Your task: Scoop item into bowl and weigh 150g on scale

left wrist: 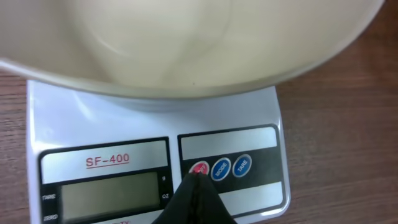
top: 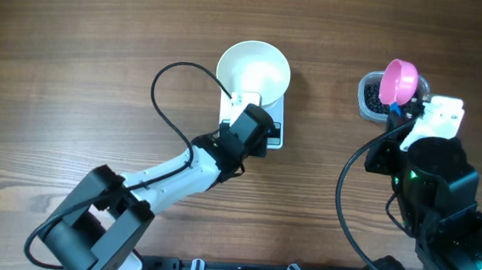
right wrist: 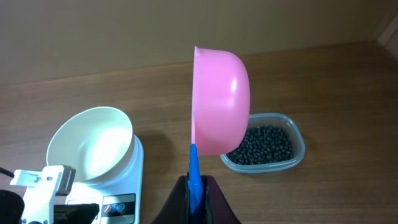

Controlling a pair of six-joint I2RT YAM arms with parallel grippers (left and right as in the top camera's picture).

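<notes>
Nearest the left wrist lens, the left claw [left wrist: 198, 180] has its black fingers pressed together into one point, holding nothing. Its tip touches the red round button [left wrist: 199, 168] on the 6 o'clock edge of the small flat white rectangular kitchen scale [left wrist: 62, 112]. The grey display [left wrist: 109, 194] shows no digits. A round plain white bowl [left wrist: 186, 43] stands on the scale, empty.

The right claw [right wrist: 198, 190] pinches the blue handle [right wrist: 194, 165] of the small pink plastic scoop [right wrist: 221, 102]. Its cup hangs over the clear rectangular plastic tub [right wrist: 297, 140] of tiny round black beads [right wrist: 264, 144], at 3 o'clock from the bowl on the wooden bench [top: 78, 38].

Those beads look hard, smooth and light, so they will likely roll and bounce if tipped fast. The stiff scoop is best kept by its handle, cup level.

Only the left wrist view shows the display, which the arm hides overhead. The right wrist view best shows the bead level.
</notes>
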